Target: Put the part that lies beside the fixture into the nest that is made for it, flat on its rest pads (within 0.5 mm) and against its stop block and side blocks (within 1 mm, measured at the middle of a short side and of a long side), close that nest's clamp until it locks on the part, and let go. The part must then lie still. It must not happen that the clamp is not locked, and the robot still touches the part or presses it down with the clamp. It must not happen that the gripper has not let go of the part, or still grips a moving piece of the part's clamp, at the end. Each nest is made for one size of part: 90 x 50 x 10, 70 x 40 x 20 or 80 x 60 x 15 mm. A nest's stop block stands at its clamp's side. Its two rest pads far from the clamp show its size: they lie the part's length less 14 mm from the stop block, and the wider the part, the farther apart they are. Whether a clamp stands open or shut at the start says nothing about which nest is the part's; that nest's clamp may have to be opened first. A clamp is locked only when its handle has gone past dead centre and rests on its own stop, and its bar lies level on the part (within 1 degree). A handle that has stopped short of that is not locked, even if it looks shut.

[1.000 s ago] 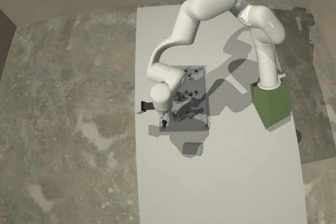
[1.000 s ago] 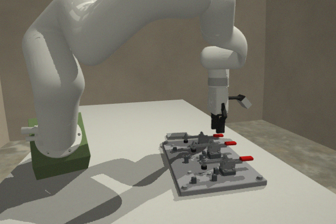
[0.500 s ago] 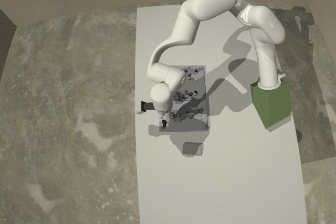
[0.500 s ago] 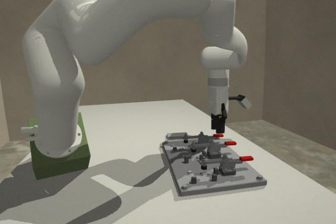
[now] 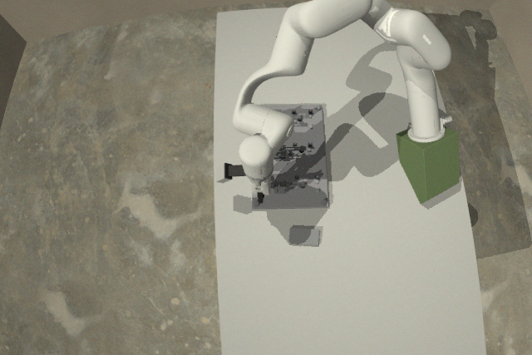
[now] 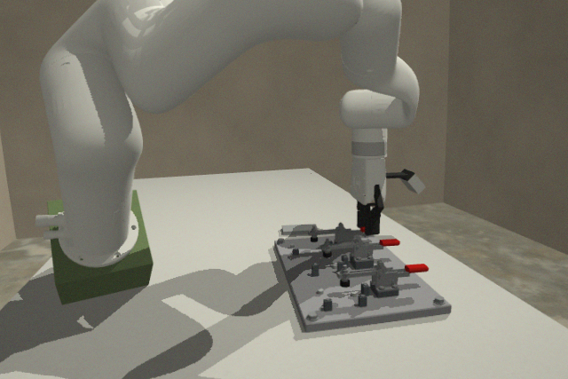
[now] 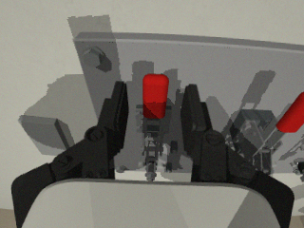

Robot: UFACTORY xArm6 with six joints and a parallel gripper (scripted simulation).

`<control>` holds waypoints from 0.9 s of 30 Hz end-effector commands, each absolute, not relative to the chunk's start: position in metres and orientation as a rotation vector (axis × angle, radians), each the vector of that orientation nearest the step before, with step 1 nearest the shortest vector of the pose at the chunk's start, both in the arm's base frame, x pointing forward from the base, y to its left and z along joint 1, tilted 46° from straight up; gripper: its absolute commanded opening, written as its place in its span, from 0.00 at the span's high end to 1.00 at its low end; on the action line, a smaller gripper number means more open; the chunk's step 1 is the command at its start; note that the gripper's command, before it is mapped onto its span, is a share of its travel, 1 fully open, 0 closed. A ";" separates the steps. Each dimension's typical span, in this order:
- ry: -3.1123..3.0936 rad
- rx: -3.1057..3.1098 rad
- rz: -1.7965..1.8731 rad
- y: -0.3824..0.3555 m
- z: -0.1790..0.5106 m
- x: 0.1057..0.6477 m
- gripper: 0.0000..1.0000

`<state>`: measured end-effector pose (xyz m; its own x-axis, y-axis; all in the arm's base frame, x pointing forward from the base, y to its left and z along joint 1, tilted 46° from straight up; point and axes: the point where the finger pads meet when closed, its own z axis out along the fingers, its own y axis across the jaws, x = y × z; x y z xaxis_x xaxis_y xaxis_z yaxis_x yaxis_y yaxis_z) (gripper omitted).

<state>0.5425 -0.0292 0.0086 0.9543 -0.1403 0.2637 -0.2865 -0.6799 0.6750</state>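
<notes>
The grey block part lies on the table beside the fixture plate. My gripper points down over the plate's end nearest the part. It is partly open and holds nothing. Its fingers stand on either side of the end clamp's red handle, with gaps at both sides. In the exterior view that handle lies low and its bar roughly level. Whether it is locked cannot be told. No part shows in that nest; its pads are mostly hidden.
The middle clamp's red handle and the far clamp's red handle also lie low, pointing outward. Stop blocks, side blocks and corner bolts stand up from the plate. The arm's green base stands across the table.
</notes>
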 end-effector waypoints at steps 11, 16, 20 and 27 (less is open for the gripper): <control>-0.298 2.326 0.249 -0.038 0.000 0.546 0.53; -0.298 2.326 0.249 -0.038 0.000 0.546 0.53; -0.298 2.326 0.249 -0.038 0.000 0.546 0.53; -0.298 2.326 0.249 -0.038 0.000 0.546 1.00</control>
<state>0.5448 -0.0394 -0.0011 0.9542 -0.1401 0.2645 -0.2869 -0.6800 0.6748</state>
